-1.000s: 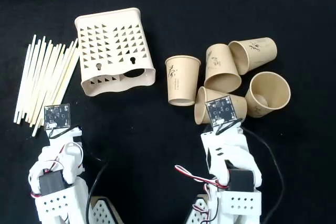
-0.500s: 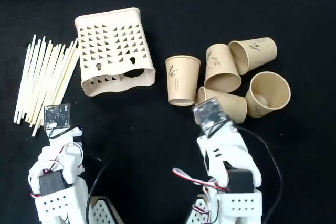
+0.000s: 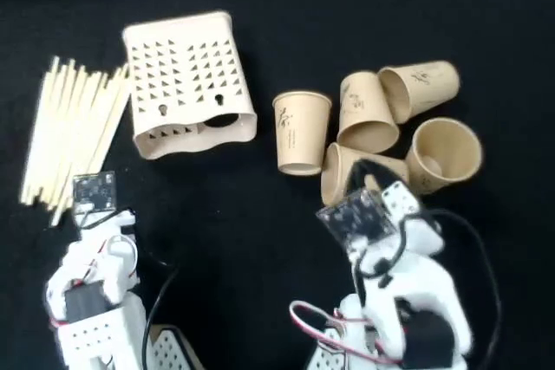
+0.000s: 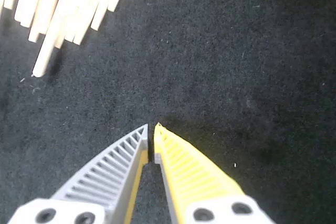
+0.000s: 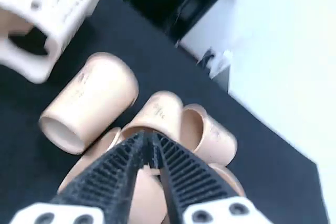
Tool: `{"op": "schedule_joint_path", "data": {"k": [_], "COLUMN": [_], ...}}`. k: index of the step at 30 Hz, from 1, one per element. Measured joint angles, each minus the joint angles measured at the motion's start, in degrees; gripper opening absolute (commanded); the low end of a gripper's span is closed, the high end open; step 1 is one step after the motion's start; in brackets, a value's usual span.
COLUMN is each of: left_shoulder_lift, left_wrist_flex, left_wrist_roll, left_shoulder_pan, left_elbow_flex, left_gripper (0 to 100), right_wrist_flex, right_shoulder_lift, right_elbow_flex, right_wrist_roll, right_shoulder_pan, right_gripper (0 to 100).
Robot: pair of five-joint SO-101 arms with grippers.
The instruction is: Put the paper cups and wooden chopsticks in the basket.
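The right gripper [image 5: 150, 142], fingers pressed together, hangs just over the clustered paper cups [image 3: 368, 123], which lie on the table [image 3: 347, 32] beside the basket [image 3: 186, 84]. The left gripper [image 4: 151, 132], likewise closed, sits near the ends of the wooden chopsticks [image 3: 74, 132], fanned out on the basket's other side.

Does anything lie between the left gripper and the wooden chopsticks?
Nothing visible does. Between the left gripper and the near ends of the wooden chopsticks there is just bare black table, so the way to them looks open.
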Motion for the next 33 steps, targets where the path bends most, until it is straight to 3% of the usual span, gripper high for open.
{"op": "schedule_joint_path", "data": {"k": [4, 10, 14, 23, 27, 33], "left_shoulder_lift": [0.0, 0.0, 0.0, 0.0, 0.0, 0.0], "left_wrist_flex": [-0.1, -0.1, -0.1, -0.1, -0.1, -0.1], "left_wrist_roll": [-0.1, -0.1, -0.1, -0.1, 0.0, 0.0], "left_shoulder_pan": [-0.1, -0.4, -0.5, -0.5, -0.5, 5.7], "left_elbow_flex": [0.0, 0.0, 0.0, 0.0, 0.0, 0.0], "left_gripper": [4, 4, 4, 4, 4, 4], "right_wrist_flex": [-3.7, -6.0, -8.4, -14.7, -20.8, -27.4], "right_shoulder_lift": [14.2, 40.8, 48.8, 45.6, 39.7, 27.7], "right_elbow_flex": [-6.2, -16.3, -17.0, -8.4, 0.5, 14.0], "right_wrist_roll": [-0.6, -9.4, -12.6, -20.2, -23.0, -21.5], "right_shoulder_pan": [-2.5, -10.2, -12.8, -13.2, -13.5, -19.3], "right_gripper": [1.2, 1.2, 1.2, 1.5, 9.4, 13.9]}}
